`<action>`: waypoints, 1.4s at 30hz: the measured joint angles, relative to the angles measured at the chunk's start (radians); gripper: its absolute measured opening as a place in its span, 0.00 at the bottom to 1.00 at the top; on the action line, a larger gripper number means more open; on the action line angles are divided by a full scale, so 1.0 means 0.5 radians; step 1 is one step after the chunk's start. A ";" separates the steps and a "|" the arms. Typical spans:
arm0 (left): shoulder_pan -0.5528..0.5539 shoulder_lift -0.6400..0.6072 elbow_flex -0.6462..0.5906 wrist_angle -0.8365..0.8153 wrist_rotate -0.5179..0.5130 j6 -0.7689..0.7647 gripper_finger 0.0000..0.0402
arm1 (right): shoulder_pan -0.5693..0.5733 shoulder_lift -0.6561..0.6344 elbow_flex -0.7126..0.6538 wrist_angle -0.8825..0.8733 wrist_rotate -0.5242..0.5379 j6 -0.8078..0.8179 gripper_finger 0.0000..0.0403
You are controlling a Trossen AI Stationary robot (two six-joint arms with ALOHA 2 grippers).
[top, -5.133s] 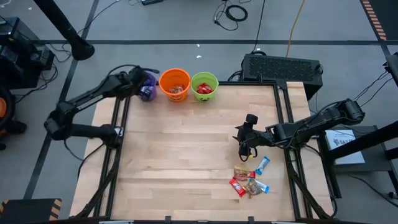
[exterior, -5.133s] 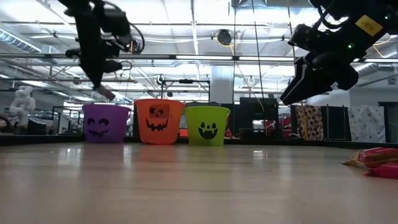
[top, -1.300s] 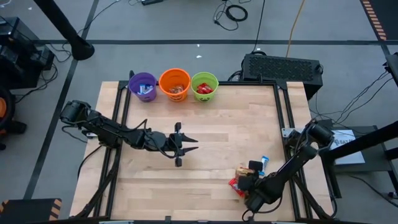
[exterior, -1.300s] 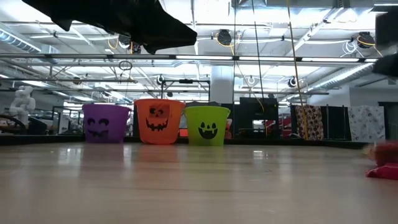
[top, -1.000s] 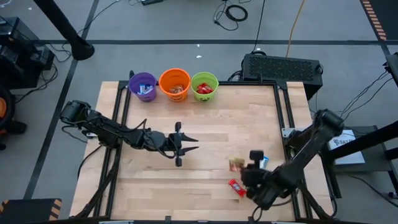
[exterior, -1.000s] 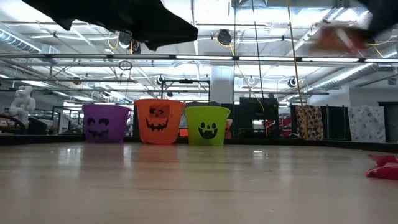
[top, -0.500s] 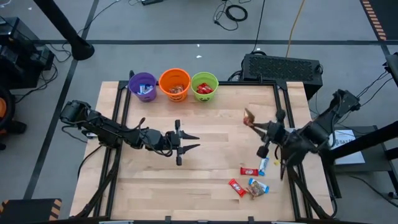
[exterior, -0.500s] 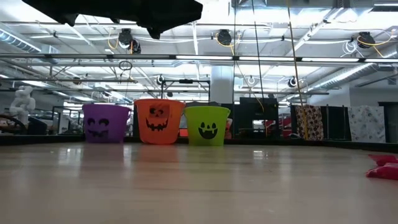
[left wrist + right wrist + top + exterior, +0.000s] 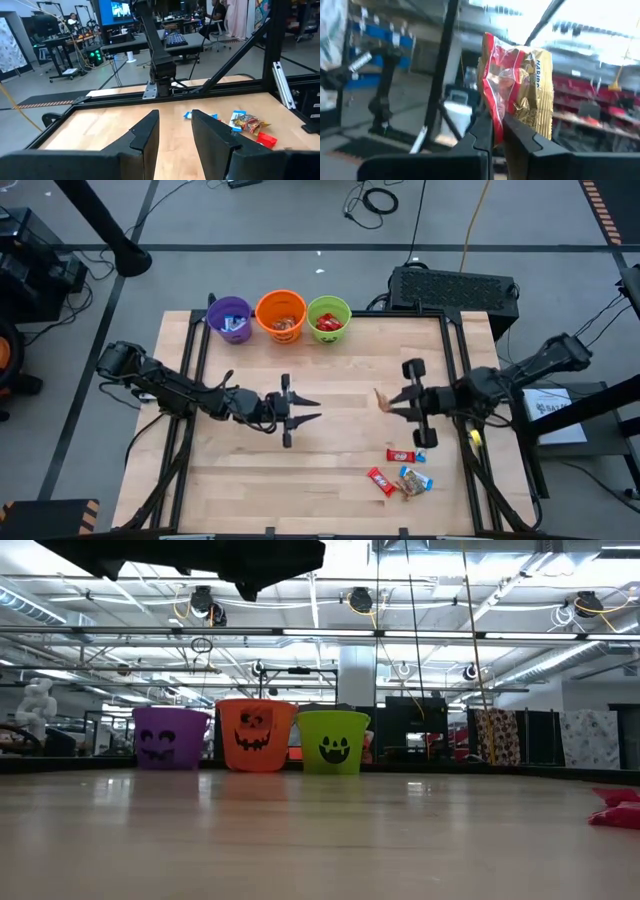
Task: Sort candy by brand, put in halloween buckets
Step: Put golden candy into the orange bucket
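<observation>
Right wrist view shows the right gripper [image 9: 496, 131] clamped on a red-and-gold candy packet [image 9: 520, 87], which stands up from the jaws. Above the surface [image 9: 330, 375], it sits right of centre; the orange bucket [image 9: 281, 314] lies far-left of it. Left gripper [image 9: 305, 407] hovers mid-surface, fingers apart, empty, though nearer the buckets.

— Where did the buckets sit?
— In a row at the table's 12 o'clock edge: purple bucket [image 9: 231, 319], orange bucket [image 9: 281, 315], green bucket [image 9: 329, 318], all upright.
— And the candy?
— A gold-and-red packet [image 9: 520, 85] was pinched aloft; the loose candy pile [image 9: 402, 470] lay at 5 o'clock.
</observation>
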 joint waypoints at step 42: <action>-0.056 -0.093 0.001 -0.059 -0.159 0.073 0.31 | -0.160 0.190 -0.359 0.447 0.707 0.231 0.07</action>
